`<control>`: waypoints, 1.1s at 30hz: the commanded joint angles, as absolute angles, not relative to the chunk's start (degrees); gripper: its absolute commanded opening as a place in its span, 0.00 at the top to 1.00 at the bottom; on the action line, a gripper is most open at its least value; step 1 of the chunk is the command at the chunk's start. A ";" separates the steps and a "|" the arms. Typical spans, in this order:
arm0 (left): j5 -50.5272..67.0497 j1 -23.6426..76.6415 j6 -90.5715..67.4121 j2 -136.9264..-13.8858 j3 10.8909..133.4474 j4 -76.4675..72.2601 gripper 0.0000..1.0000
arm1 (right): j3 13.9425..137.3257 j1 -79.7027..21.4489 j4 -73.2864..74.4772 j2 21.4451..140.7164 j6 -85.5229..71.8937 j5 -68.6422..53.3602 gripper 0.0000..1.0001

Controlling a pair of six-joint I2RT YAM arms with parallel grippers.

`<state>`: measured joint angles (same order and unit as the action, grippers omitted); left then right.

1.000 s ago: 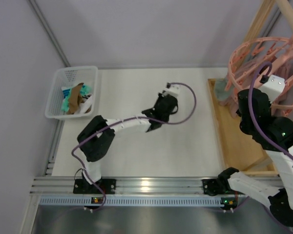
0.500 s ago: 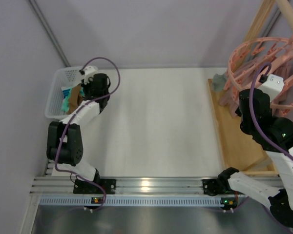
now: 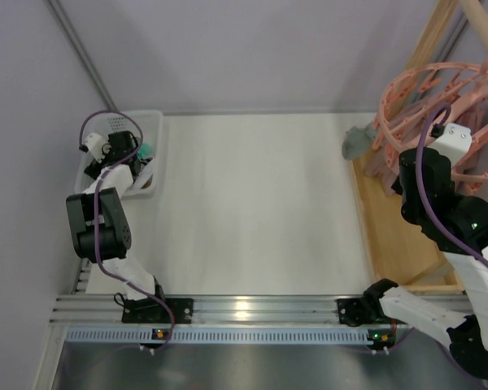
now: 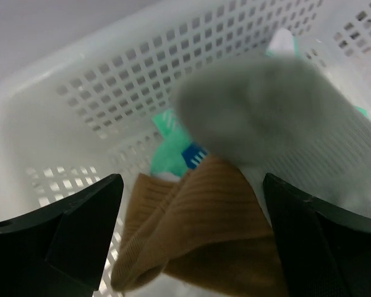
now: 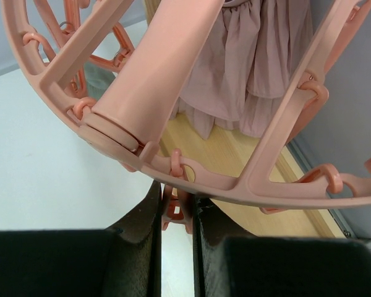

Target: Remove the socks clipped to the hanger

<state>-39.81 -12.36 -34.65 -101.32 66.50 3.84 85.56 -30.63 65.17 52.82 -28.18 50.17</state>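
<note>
My left gripper (image 3: 132,154) hangs open over the white basket (image 3: 152,122) at the far left. In the left wrist view its fingers (image 4: 86,210) stand wide apart, touching nothing. Between them lie a brown sock (image 4: 198,216) and a mint-green sock (image 4: 173,139) with a blue patch. A blurred grey sock (image 4: 266,108) is above them, free of the fingers. The salmon-pink hanger (image 3: 427,93) hangs at the far right, a grey sock (image 3: 356,142) dangling at its left rim. My right gripper (image 5: 176,201) is shut on one hanger clip (image 5: 175,207) under the ring (image 5: 247,179).
A wooden frame with a flat base (image 3: 394,236) stands under the hanger at the right edge. A pale pink pleated cloth (image 5: 260,74) hangs behind the ring. The basket's perforated wall (image 4: 111,93) surrounds the left gripper. A grey wall runs along the back.
The left arm swung from the table's middle to the basket, and its gripper has opened, with the grey sock now loose. The sock on the hanger swayed left. The right arm stayed put.
</note>
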 commanded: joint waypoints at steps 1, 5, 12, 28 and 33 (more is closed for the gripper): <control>-37.16 -10.20 -43.59 -93.80 63.82 5.36 0.02 | 86.40 -30.94 65.30 52.82 -28.12 49.04 1.00; -44.90 -3.71 -43.68 -85.27 59.68 5.10 0.02 | 86.92 -30.94 66.18 52.82 -28.92 47.55 1.00; -54.13 15.76 -41.50 -71.12 56.25 5.19 0.01 | 88.15 -30.94 68.55 52.30 -29.70 47.72 1.00; 17.72 47.81 -14.41 -99.92 74.87 -35.06 0.01 | 89.56 -30.85 76.01 46.23 -29.97 41.57 0.99; 20.74 50.71 -12.92 -110.29 85.85 -36.21 0.01 | 89.65 -30.94 77.34 44.39 -29.53 40.52 0.98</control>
<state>12.97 49.76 -15.25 -107.37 79.66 -28.51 88.55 -30.63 72.27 45.25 -30.06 43.20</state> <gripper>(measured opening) 0.985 0.121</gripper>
